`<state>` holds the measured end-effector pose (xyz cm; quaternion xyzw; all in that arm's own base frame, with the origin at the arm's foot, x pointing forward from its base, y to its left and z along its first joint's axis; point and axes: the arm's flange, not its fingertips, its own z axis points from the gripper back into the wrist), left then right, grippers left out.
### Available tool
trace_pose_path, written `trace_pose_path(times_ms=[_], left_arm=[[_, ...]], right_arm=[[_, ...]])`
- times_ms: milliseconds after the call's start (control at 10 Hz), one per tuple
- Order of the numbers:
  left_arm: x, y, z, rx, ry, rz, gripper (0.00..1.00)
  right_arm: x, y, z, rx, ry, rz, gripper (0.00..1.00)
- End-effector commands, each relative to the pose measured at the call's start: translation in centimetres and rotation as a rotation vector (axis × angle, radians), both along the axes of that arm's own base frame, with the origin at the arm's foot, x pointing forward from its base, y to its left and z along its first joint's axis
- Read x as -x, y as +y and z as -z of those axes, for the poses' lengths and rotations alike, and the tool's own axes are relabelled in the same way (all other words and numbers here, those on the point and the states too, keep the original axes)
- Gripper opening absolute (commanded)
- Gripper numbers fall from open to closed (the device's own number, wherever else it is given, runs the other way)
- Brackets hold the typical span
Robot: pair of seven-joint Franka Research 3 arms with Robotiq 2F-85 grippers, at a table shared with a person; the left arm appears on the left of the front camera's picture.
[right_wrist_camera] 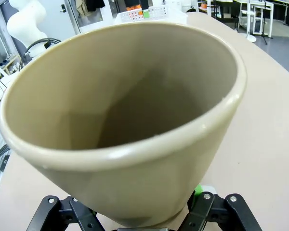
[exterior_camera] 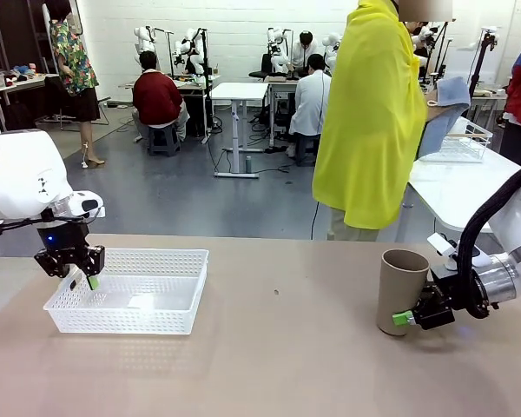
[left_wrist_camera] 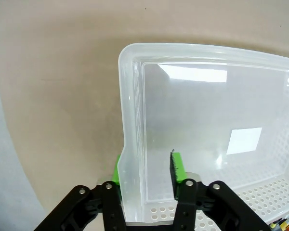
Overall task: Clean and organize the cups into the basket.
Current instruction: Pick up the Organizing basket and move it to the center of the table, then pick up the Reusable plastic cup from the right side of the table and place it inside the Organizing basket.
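A tan-brown cup (exterior_camera: pixel 400 282) stands upright on the table at the right. My right gripper (exterior_camera: pixel 409 314) comes in from the right, low on its side, and is shut on it. In the right wrist view the cup's (right_wrist_camera: pixel 135 96) wide mouth looms over my right gripper (right_wrist_camera: pixel 144 199), with a green pad (right_wrist_camera: pixel 198 188) against its base. The white mesh basket (exterior_camera: pixel 148 254) sits at the left with no cups in it. My left gripper (exterior_camera: pixel 80 276) hangs over its left rim. In the left wrist view it (left_wrist_camera: pixel 147 166) straddles the basket wall (left_wrist_camera: pixel 130 96), and the inner pad (left_wrist_camera: pixel 176 168) stands off the wall.
A person in a yellow top (exterior_camera: pixel 369 113) stands at the table's far side holding a blue cloth (exterior_camera: pixel 443 104). Behind, at the right, a white table carries a wire basket (exterior_camera: pixel 458 148). Bare tan tabletop (exterior_camera: pixel 286 330) stretches between the basket and the cup.
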<state>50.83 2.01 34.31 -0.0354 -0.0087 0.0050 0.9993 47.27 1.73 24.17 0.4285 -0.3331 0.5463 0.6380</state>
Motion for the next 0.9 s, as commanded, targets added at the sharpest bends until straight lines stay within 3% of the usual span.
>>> trace_pose_path(times_ms=[0, 100, 200, 300, 400, 500, 700, 800], left_arm=[[0.0, 0.1, -0.3, 0.009, 0.012, -0.006, 0.0], [-0.1, 0.0, -0.2, 0.004, 0.017, -0.005, 0.0], [-0.1, 0.0, -0.3, 0.002, 0.018, -0.006, 0.0], [-0.1, 0.0, -0.3, 0.002, 0.018, -0.009, 0.0], [-0.1, 0.0, -0.3, -0.01, 0.02, -0.013, 0.0], [0.0, 0.0, -0.3, -0.012, 0.023, -0.015, 0.0], [0.0, -0.3, -0.3, -0.011, 0.0, -0.047, 0.0], [0.1, -0.6, -0.5, -0.01, 0.008, -0.07, 0.0]], right_arm=[[-0.4, 0.1, 0.1, 0.013, 0.009, 0.043, 0.0], [-0.5, 0.1, 0.0, 0.011, 0.009, 0.039, 0.23], [-0.5, 0.1, -0.1, 0.008, 0.008, 0.037, 0.23], [-0.4, 0.1, -0.2, 0.009, 0.006, 0.032, 0.0], [-0.4, 0.0, -0.1, 0.014, 0.009, 0.034, 0.23], [-0.4, -0.1, -0.1, 0.018, 0.014, 0.042, 0.0], [0.8, -0.5, -1.9, 0.042, -0.001, 0.064, 0.0], [1.9, -0.9, -4.0, 0.051, 0.009, 0.086, 0.77]])
